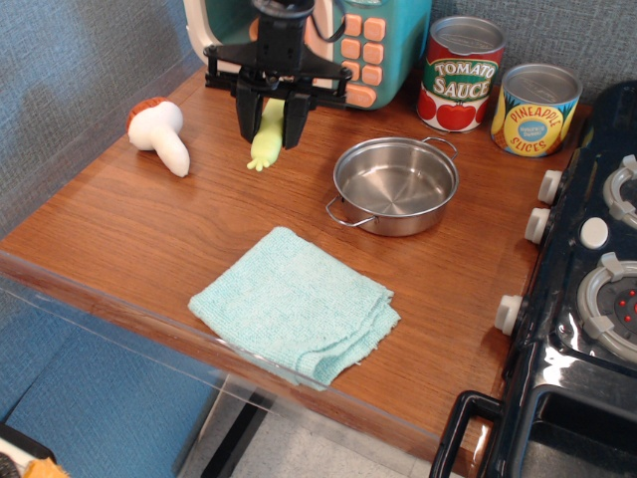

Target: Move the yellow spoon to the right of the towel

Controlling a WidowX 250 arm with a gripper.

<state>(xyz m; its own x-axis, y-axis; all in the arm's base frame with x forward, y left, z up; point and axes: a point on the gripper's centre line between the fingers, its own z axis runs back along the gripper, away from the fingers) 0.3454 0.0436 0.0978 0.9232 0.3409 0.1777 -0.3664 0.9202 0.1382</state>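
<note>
My black gripper point(270, 127) is shut on the yellow spoon point(265, 140) and holds it lifted above the wooden counter, at the back left. The spoon's pale yellow-green handle hangs down between the fingers, nubs lowest; its silver bowl is hidden behind the gripper. The light teal folded towel point(295, 304) lies flat near the counter's front edge, well below and slightly right of the gripper.
A steel pot point(395, 183) stands right of the gripper. A white mushroom toy point(161, 132) lies at the left. A toy microwave point(373, 45), a tomato sauce can point(460, 73) and a pineapple can point(535, 109) line the back. A black stove point(587, 299) borders the right.
</note>
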